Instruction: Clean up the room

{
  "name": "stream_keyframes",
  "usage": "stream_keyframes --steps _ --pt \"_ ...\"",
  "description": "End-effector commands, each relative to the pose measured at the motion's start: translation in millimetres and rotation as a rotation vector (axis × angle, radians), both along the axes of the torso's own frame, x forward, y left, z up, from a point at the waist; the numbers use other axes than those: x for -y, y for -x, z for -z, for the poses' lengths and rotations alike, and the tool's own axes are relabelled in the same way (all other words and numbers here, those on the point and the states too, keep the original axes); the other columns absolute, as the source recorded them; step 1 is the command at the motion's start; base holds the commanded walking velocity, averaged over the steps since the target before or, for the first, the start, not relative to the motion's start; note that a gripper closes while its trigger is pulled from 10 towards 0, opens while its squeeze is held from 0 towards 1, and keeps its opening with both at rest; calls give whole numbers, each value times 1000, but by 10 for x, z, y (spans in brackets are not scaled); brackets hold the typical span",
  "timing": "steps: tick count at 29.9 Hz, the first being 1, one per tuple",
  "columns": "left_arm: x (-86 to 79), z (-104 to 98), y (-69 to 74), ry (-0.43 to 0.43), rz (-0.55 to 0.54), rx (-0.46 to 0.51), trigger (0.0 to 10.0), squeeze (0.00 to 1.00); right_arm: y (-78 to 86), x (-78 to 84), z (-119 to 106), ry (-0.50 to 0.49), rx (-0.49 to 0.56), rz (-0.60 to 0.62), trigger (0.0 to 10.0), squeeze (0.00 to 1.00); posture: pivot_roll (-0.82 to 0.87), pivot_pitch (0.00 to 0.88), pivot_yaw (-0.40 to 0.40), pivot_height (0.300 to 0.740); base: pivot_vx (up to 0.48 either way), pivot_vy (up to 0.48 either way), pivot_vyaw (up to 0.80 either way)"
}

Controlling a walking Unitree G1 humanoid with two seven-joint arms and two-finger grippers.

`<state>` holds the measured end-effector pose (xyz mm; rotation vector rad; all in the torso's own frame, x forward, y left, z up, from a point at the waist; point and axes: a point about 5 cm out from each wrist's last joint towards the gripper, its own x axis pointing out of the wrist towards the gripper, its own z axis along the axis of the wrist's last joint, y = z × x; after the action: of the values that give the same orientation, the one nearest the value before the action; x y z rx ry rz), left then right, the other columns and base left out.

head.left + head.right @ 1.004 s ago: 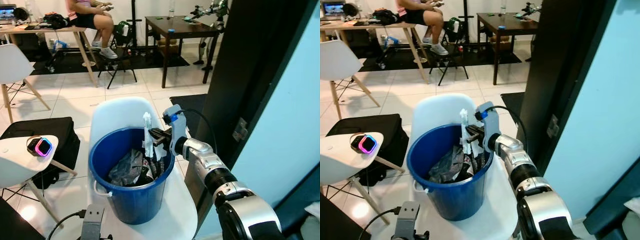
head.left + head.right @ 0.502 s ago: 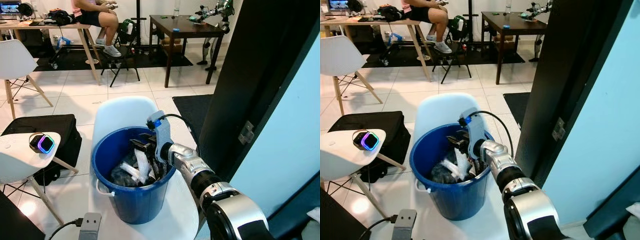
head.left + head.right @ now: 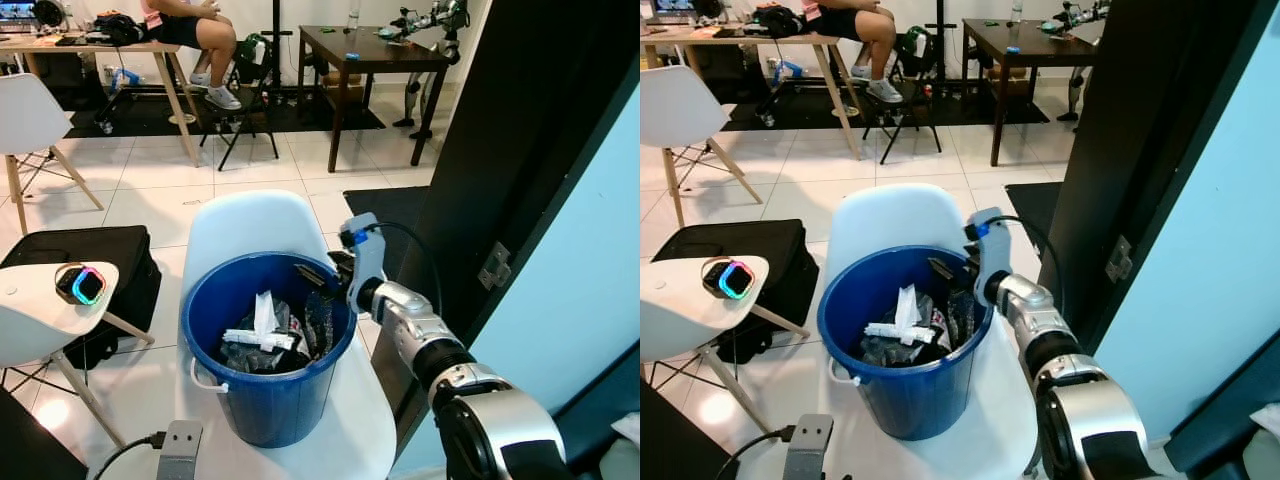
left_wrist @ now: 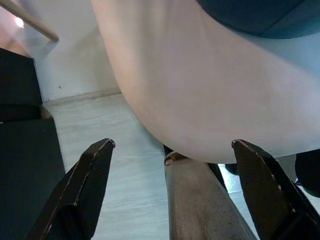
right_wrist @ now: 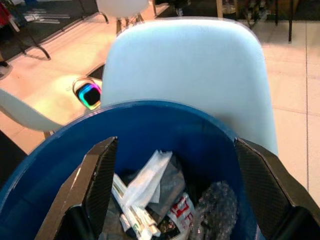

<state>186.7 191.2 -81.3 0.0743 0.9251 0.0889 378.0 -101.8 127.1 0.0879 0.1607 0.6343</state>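
Status: blue bucket [image 3: 262, 400] sits on the white chair [image 3: 245, 225], centre of the head view. It holds a heap of trash: a white wrapper [image 3: 262, 325] on top, dark plastic and a crinkled bag beneath.

Right gripper [image 3: 318, 275] hangs over the bucket rim at about 2 o'clock, fingers spread wide, nothing between them. In the right wrist view, both fingers [image 5: 97, 185] frame the bucket's inside, wrapper in the middle.

Left gripper [image 4: 170, 150] is low above the front edge of the chair seat, jaws wide, empty, idle.

Judgement: this drop looks done, wrapper is in the bucket.

Possibly left: small device with a glowing ring [image 3: 79, 284] on the white side table [image 3: 30, 325] at 9 o'clock, black bag [image 3: 75, 250] on the floor beyond it. Can't tell whether either counts as clutter. A person sits at a desk at 11 o'clock, far off.
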Motion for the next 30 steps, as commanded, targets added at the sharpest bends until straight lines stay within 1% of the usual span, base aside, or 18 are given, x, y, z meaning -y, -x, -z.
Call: stream_keyframes --steps 1,2,3,4,5,6,7,10,13,15,18,19,20,24,25,26,27,30 --pt "-42 6 18 -1 -22 -15 10000 0 9 31 2 -15 13 7 10000 1000 18 0 -52 740 0 0 0" --pt "-43 8 18 -3 -19 -20 10000 0 28 124 44 -27 0 21 10000 86 14 0 -48 740 -285 0 0" --pt "-57 25 55 -12 -9 -37 10000 0 137 335 246 -7 -45 40 10000 0 -15 0 -26 740 -292 0 0" --pt "-73 42 94 -21 -1 -54 10000 0 272 539 457 -11 -110 65 10000 0 -22 0 -22 740 -285 0 0" --pt "-83 53 120 -28 4 -65 10000 0 374 665 593 -14 -154 81 10000 0 -22 0 -22 740 -285 0 0" --pt "-94 56 129 -33 7 -71 10000 0 470 779 717 -15 -197 114 10000 0 -29 0 -18 740 -285 0 0" --pt "-98 55 127 -35 8 -73 10000 0 513 829 774 -18 -219 135 10000 0 -29 0 -18 740 -285 0 0" --pt "-100 54 125 -36 9 -74 10000 0 534 853 801 -16 -228 147 10000 0 -29 0 -18 740 -285 0 0" --pt "-99 54 123 -42 19 -81 10000 0 689 997 1004 -6 -321 244 10000 0 -41 0 -19 740 -290 0 0" --pt "-88 63 136 -43 24 -89 10000 0 818 1094 1161 33 -391 331 10000 0 -40 0 -22 740 -304 0 0" --pt "-73 71 147 -43 27 -95 10000 0 959 1171 1310 36 -467 421 10000 0 -39 0 -28 740 -305 0 0" --pt "-70 74 152 -43 26 -97 10000 0 1040 1191 1390 47 -509 450 10000 0 -38 0 -29 740 -304 0 0" --pt "-70 74 152 -43 26 -97 10000 0 1040 1191 1390 47 -509 450 10000 0 -38 0 -29 740 -304 0 0" --pt "-76 89 186 -46 20 -110 10000 0 1266 1260 1590 89 -619 553 10000 0 -32 0 -38 740 -303 0 0" --pt "-76 89 186 -46 20 -110 10000 0 1266 1260 1590 89 -619 553 10000 0 -32 0 -38 740 -304 0 0" --pt "-81 93 198 -47 17 -114 10000 0 1332 1273 1643 91 -652 585 10000 0 -31 0 -40 740 -300 0 0" --pt "-81 93 198 -47 17 -114 10000 0 1332 1273 1643 91 -652 585 10000 0 -31 0 -40 740 -300 0 0" --pt "-88 111 241 -47 10 -127 10000 0 1541 1284 1799 126 -754 639 10000 0 -24 0 -46 740 -303 0 0"
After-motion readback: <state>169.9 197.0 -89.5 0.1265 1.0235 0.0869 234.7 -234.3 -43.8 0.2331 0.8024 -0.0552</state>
